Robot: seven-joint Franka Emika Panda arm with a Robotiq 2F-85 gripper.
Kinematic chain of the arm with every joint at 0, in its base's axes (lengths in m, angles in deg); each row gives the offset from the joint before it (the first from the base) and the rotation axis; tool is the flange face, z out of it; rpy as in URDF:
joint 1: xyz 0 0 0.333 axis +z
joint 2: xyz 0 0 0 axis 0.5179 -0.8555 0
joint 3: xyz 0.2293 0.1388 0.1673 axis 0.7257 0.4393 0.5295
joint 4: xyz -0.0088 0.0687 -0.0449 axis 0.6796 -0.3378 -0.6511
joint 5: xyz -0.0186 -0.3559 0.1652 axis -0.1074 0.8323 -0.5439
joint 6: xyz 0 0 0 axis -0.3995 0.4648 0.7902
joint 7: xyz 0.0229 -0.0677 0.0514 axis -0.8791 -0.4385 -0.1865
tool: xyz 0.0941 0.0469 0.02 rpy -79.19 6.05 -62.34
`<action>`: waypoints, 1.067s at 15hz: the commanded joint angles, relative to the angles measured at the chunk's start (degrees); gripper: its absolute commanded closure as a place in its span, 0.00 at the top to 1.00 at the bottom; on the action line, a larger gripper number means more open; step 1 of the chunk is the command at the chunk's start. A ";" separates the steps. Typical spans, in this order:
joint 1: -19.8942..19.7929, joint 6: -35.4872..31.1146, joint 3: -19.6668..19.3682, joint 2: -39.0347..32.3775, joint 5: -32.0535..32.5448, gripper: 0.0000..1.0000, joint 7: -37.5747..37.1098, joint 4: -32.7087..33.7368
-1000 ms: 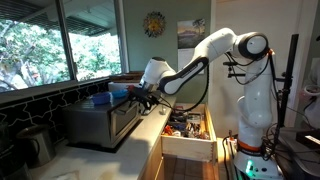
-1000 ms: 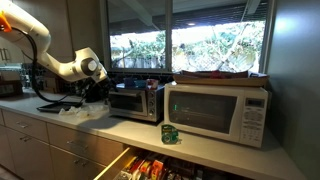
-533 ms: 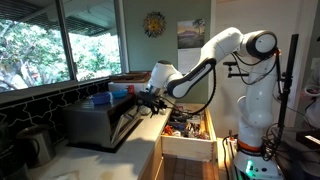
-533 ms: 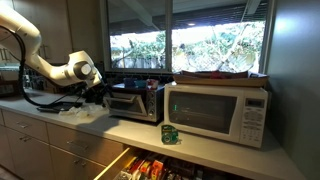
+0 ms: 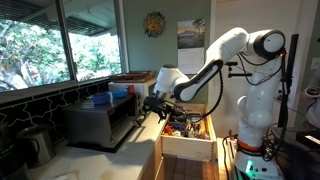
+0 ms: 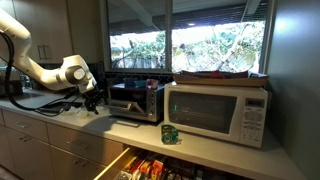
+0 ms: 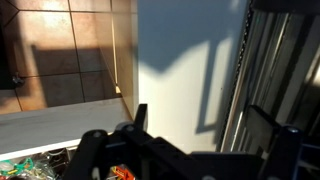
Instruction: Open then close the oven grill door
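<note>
The stainless-steel toaster oven (image 5: 95, 122) stands on the counter; it also shows in an exterior view (image 6: 135, 100) beside the microwave. The oven grill door (image 6: 126, 122) is partly down, tilted in front of the oven's open mouth, and shows edge-on in an exterior view (image 5: 138, 127). My gripper (image 5: 155, 108) hovers just past the door's outer edge, a little above it (image 6: 92, 104). In the wrist view its dark fingers (image 7: 210, 135) stand apart with only white counter between them. The door's frame shows at the right (image 7: 262, 70).
A white microwave (image 6: 215, 110) stands next to the oven, with a green tape dispenser (image 6: 170, 133) in front. A wooden drawer (image 5: 190, 132) full of items is pulled out below the counter (image 6: 150, 168). A metal kettle (image 5: 35, 145) stands on the counter by the windows.
The door has swung down from nearly shut to partly open. My gripper has moved outward and away from the oven along with it.
</note>
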 commanded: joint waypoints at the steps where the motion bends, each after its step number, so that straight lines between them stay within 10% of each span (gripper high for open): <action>1: -0.42 2.49 1.50 3.38 -3.26 1.00 -1.20 -3.39; 8: 0.85 12.05 -0.29 8.18 -11.83 1.00 3.47 -0.75; 16: 0.20 44.28 -7.57 12.48 -19.97 1.00 34.16 12.89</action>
